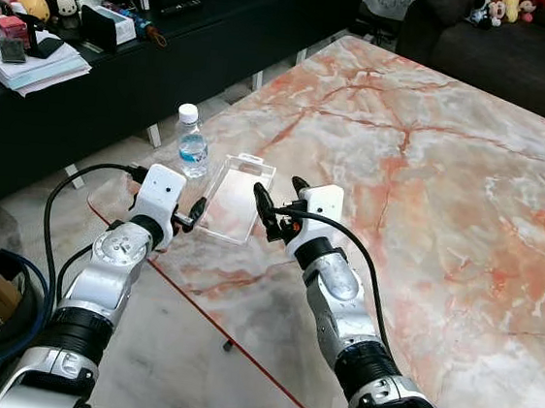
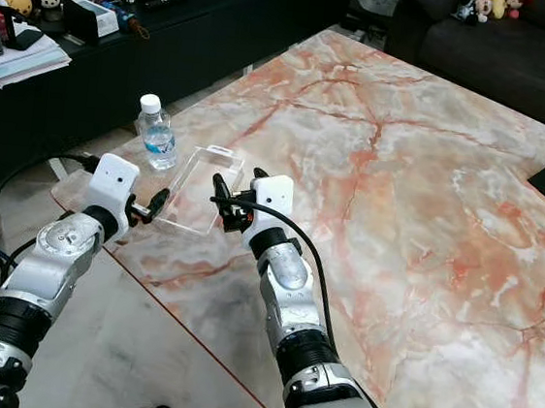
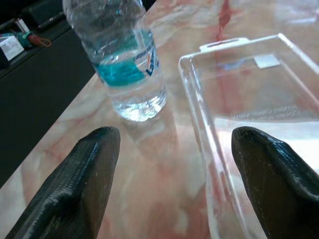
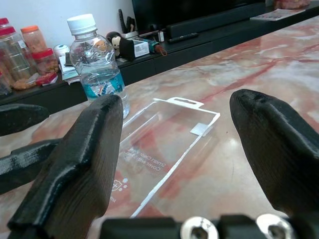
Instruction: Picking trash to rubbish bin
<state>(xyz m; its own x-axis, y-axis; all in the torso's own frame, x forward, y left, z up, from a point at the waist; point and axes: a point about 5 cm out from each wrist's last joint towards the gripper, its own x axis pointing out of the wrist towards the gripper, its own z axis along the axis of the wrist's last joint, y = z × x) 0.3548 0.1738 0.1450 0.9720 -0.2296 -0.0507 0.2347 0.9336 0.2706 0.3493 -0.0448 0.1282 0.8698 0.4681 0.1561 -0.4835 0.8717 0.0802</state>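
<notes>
Both hands hang spread wide at the near corner of the marble worktop (image 1: 431, 182), the left hand (image 1: 191, 216) at the near-left edge of the clear pack (image 1: 236, 197) lying flat there, the right hand (image 1: 274, 209) at its near-right edge, a bottle (image 1: 192, 143) upright just beyond the pack's far-left corner.

Silver jointed arms, black collars, white wrist blocks; black cables loop along each; left gripper (image 1: 193, 213), right gripper (image 1: 277, 205): long black fingers.
</notes>
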